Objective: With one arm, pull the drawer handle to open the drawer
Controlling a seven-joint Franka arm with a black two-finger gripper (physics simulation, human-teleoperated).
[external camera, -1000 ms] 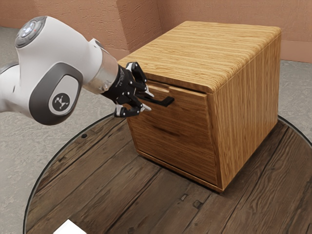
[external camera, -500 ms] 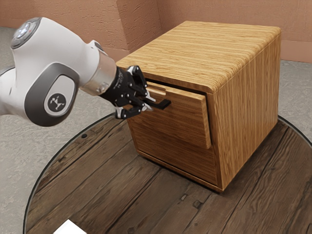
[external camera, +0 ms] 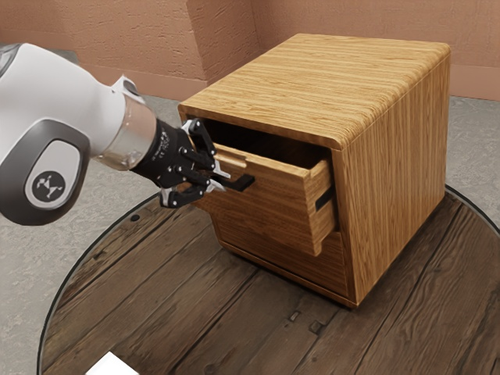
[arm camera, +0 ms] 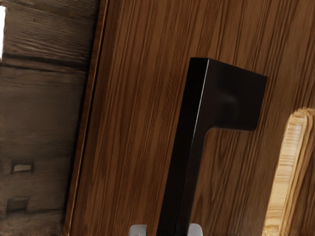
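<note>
A light wooden cabinet stands on a round dark wooden table. Its upper drawer sticks out of the cabinet front by a good hand's width, with a dark gap above it. The drawer's black bar handle is held by my black gripper, which is shut on it from two sides. In the wrist view the black handle runs up the middle against the drawer front, with two pale fingertips at either side of its near end.
The lower drawer front sits flush below the pulled one. A white object lies at the table's near edge. Grey floor and a reddish wall lie behind my arm.
My gripper has moved toward the exterior view's left with the handle, and the upper drawer has slid out from nearly flush to clearly open.
</note>
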